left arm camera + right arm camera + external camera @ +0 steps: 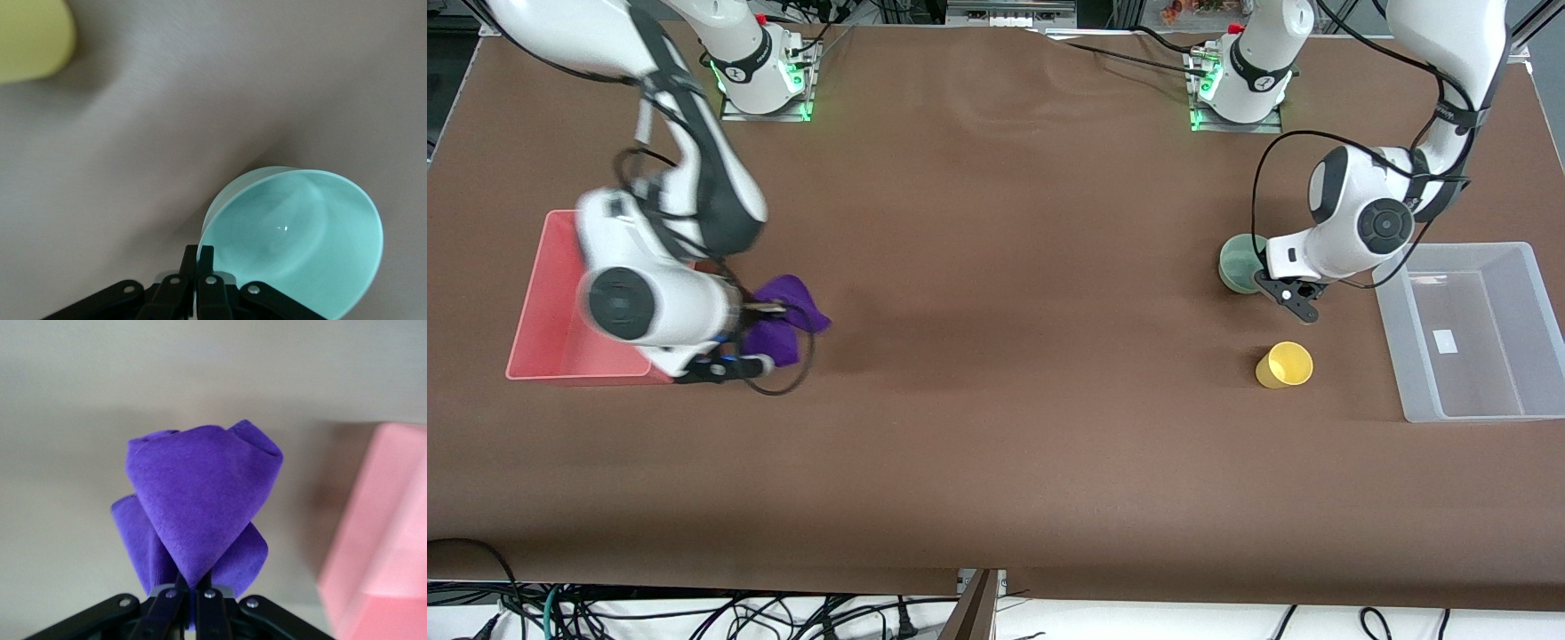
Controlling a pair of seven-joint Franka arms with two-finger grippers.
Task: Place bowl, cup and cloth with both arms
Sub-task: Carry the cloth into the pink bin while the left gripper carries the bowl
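While nothing is binned yet, the right gripper [194,590] pinches the cloth [200,507] aloft beside the pink bin [551,293]; the left gripper [198,257] clamps the bowl's [300,247] rim, the cup [1284,364] standing nearby, untouched.

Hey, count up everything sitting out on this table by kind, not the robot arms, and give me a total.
Bowls: 1, the mint-green bowl, pinched at its rim by the left gripper.
Cups: 1, the yellow cup.
Cloths: 1, the purple cloth, held by the right gripper.
Bins: 2, the pink bin and the clear bin.
Total: 5
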